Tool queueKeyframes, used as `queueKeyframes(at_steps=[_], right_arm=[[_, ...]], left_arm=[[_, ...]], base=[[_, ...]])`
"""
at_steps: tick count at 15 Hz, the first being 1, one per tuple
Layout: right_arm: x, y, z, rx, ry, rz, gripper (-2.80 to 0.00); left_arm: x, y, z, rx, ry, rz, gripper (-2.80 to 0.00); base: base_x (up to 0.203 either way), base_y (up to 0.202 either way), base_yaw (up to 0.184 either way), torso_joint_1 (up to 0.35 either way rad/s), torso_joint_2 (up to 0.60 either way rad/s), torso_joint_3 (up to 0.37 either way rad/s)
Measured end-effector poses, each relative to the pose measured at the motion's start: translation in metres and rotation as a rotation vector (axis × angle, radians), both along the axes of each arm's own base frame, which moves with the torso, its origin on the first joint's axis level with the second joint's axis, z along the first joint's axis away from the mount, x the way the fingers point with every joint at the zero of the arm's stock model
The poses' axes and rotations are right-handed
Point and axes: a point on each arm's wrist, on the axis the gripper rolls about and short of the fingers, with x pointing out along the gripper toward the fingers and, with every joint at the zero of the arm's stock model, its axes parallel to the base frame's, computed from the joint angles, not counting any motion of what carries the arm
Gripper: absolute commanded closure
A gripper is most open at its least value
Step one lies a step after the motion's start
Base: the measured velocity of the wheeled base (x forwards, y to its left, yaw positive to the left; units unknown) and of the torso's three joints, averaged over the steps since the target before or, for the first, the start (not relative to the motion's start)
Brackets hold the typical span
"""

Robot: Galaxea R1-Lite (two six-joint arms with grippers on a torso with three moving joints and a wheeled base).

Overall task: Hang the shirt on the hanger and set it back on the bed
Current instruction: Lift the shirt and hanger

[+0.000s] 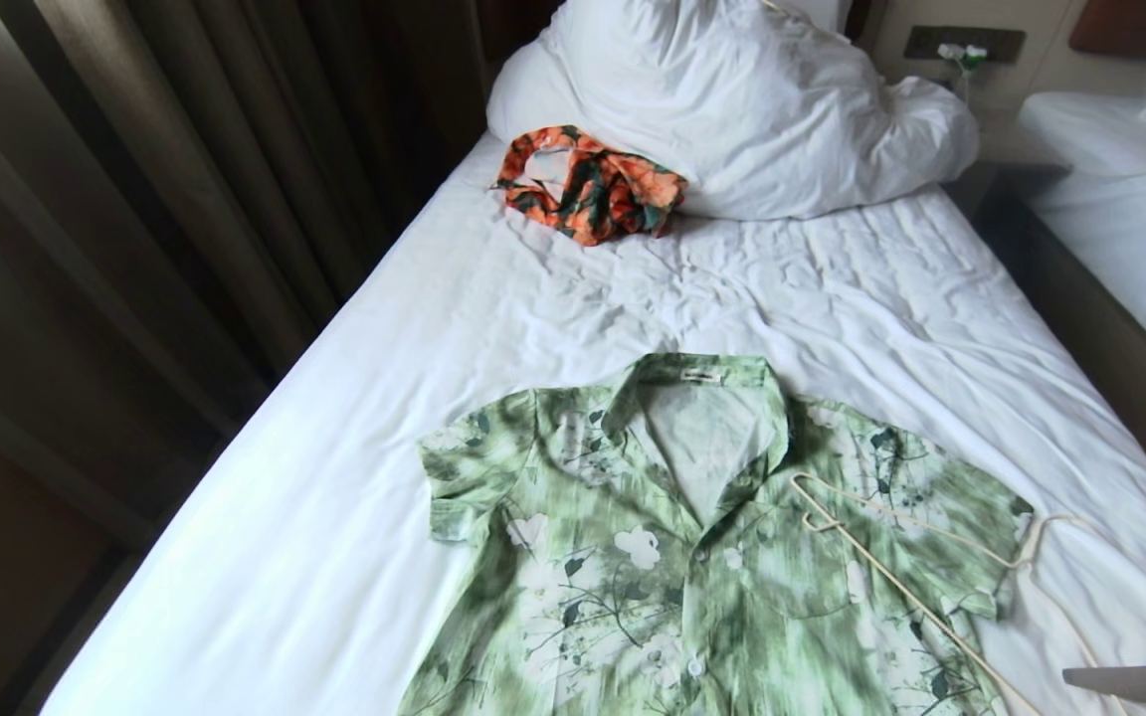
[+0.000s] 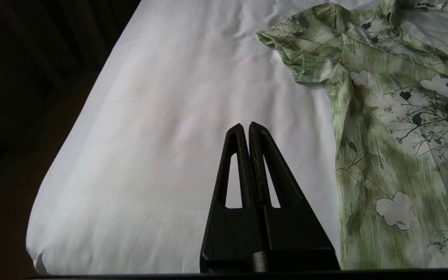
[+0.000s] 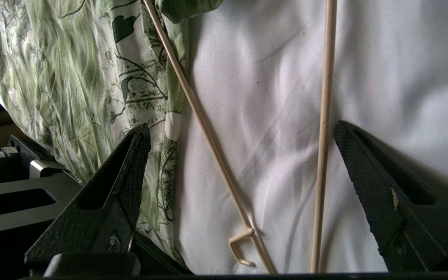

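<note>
So, the right gripper (image 3: 241, 130) is seen with its fingers (image 3: 128, 163) spread wide over the bed (image 1: 354, 477), and nothing is gripped or touched by them. Two thin wires of the hanger (image 3: 323, 128) are framed in the gap between those fingers, lying on the white sheet; no contact with either finger can be made out. One finger is placed over the shirt (image 3: 72, 77) hem, the other over bare sheet.

In the head view, the shirt (image 1: 672, 537) is laid flat with its collar toward the pillow (image 1: 732, 99), and the hanger (image 1: 916, 542) is draped across its right shoulder and sleeve, partly on the sheet. An orange floral garment (image 1: 588, 184) is bunched up by the pillow.

The left gripper (image 2: 246, 126) is held over bare sheet beside the shirt's left sleeve, fingers pressed together, nothing pinched.
</note>
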Motion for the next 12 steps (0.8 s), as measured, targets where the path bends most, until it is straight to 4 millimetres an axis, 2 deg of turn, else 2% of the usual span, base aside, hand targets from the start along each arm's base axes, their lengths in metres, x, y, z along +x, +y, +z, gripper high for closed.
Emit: queueKeyframes(at_steps=[4,12], right_arm=[[0.002,0.011,-0.003,0.073,-0.029,0.037,-2.80],[0.004,0.015,-0.008,0.080,-0.042,0.053,-2.80]], left_arm=[[0.000,0.000,0.000,0.001,0.000,0.000,0.00],[0.000,0.000,0.000,0.001,0.000,0.000,0.00]], base=[[0.000,0.000,0.000,0.000,0.00,0.000],[0.000,0.000,0.000,0.000,0.00,0.000]])
